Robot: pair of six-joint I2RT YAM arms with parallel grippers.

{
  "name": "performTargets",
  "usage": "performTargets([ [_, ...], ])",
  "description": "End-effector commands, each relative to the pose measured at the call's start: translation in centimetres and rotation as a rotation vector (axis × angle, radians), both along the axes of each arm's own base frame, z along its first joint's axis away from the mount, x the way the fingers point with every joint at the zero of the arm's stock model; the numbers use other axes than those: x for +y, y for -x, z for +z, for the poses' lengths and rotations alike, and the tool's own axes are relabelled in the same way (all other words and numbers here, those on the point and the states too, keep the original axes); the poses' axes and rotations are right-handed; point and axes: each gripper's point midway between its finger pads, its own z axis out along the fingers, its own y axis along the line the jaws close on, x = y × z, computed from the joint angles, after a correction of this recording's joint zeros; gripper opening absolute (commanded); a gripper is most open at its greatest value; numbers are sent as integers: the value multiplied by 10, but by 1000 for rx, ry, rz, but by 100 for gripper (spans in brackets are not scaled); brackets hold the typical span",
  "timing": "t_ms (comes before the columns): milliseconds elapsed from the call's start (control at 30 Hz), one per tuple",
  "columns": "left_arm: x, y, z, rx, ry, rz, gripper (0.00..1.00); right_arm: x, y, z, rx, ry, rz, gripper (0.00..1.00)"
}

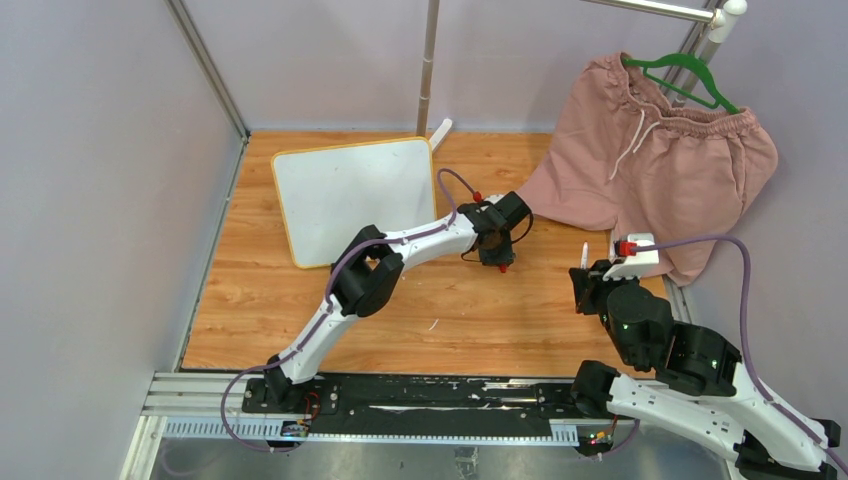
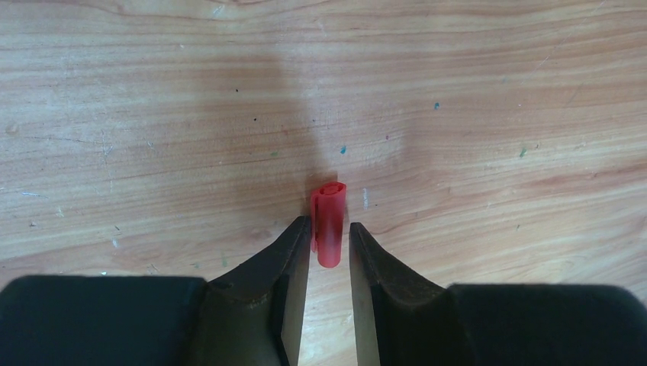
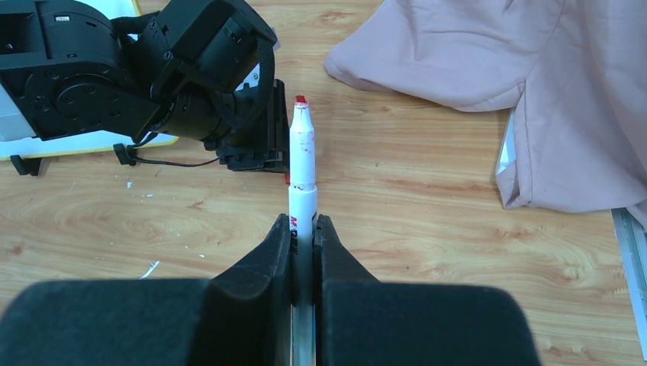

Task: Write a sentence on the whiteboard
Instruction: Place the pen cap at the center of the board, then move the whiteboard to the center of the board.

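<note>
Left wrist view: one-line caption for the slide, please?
Red marker cap between the slightly parted left jaws, over the wooden table.

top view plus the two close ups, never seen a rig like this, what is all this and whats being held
The top view looks down from above and behind two robot arms bolted at the near edge of a wooden table. The left arm reaches to the middle, and the right arm sits at the lower right. The other two pictures come from a small camera on each wrist, looking out past that arm's black jaws.

A blank whiteboard with a yellow frame lies on the table. Pink shorts on a green hanger drape onto the far right corner.

In the right wrist view the jaws are shut on an uncapped red marker, its tip pointing away. In the left wrist view the jaws stand slightly apart around a red marker cap, which seems to rest on the wood. Nothing is written yet.
</note>
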Motion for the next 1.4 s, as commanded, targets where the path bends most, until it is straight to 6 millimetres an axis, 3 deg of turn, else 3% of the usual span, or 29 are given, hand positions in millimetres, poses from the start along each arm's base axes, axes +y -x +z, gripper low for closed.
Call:
performTargets([
  [0, 9, 11, -17, 34, -45, 5, 31, -3, 0, 2, -6, -34, -20, 0],
  [200, 8, 10, -6, 19, -28, 3, 33, -2, 1, 2, 0, -38, -17, 0],
  [300, 6, 8, 14, -9, 3, 6, 34, -2, 2, 5, 0, -43, -11, 0],
  [433, 1, 2, 62, -75, 77, 2, 37, -1, 2, 11, -2, -49, -2, 0],
  [533, 0, -1, 109, -139, 137, -6, 39, 3, 2, 15, 1, -48, 15, 0],
  [600, 4, 0, 150, -193, 189, -14, 41, 6, 3, 19, 3, -48, 31, 0],
  [633, 7, 2, 159, -207, 196, -22, 42, 8, 3, 20, 5, -43, 41, 0],
  [700, 21, 8, 197, -265, 231, -29, 46, 14, 3, 24, 7, -37, 71, 0],
  [867, 65, 34, 256, -423, 309, -102, 57, 55, 7, 31, 12, -2, 277, 0],
  [1033, 115, 79, 282, -599, 389, -282, 66, 121, 26, 36, 30, -5, 608, 0],
  [1100, 140, 94, 274, -641, 417, -316, 71, 137, 30, 39, 20, -11, 682, 0],
  [1133, 151, 98, 290, -688, 467, -316, 74, 144, 32, 41, 12, -21, 713, 0],
  [1167, 163, 104, 283, -699, 485, -324, 76, 151, 34, 43, 4, -23, 748, 0],
  [1233, 184, 114, 294, -775, 540, -331, 82, 166, 39, 46, -14, -43, 817, 0],
  [1333, 202, 139, 313, -919, 647, -386, 99, 189, 51, 45, -19, -82, 940, 0],
  [1367, 204, 148, 321, -964, 704, -402, 100, 196, 54, 46, -23, -100, 972, 0],
])
